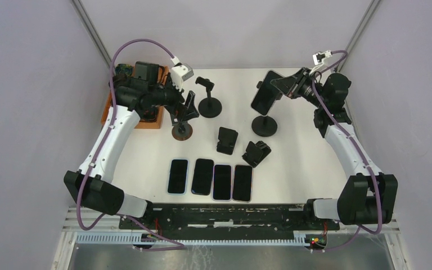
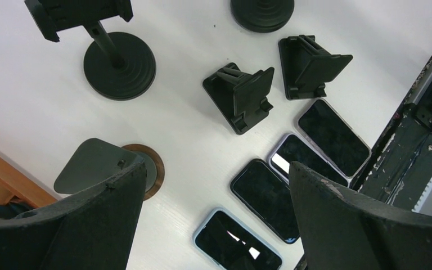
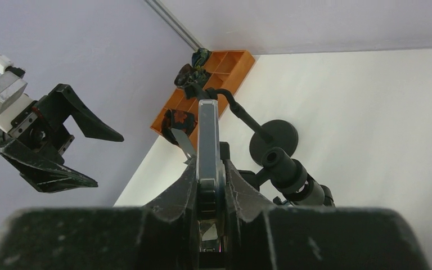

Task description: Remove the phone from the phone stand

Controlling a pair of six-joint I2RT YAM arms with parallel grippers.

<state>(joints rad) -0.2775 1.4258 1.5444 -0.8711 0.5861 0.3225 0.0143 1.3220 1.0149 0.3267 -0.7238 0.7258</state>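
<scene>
Black phone (image 1: 265,93) stands upright at the head of the pole stand (image 1: 264,125), directly ahead of the right gripper (image 1: 278,85), which is clenched on it. The left gripper (image 1: 190,109) hangs released, well apart from that stand, above a brown-based stand (image 1: 181,132). Risk 1: nothing braces the pole stand. If its cradle holds the phone, a pull would drag or tip the stand.

Left wrist view: both fingers (image 2: 90,225) are spread wide with nothing between them. Beneath them lie 4 spare phones (image 2: 333,136) and 2 folding stands (image 2: 239,95). Risk 2: a descent from here would strike this clutter, not the target.

Right wrist view: the phone (image 3: 208,129) shows edge-on, pinched between the 2 fingers (image 3: 180,194) of the right gripper (image 3: 208,171). The stand's pole (image 3: 287,169) sits just beside the right finger. Whether the cradle is holding the phone cannot be told. Risk 3: the pinch covers only the lower part of a smooth, thin body. A sideways or twisting pull could let it slip and drop to the table (image 3: 382,112). Risk 4: a swing to the left would bring the phone toward the released left gripper (image 3: 50,146).
</scene>
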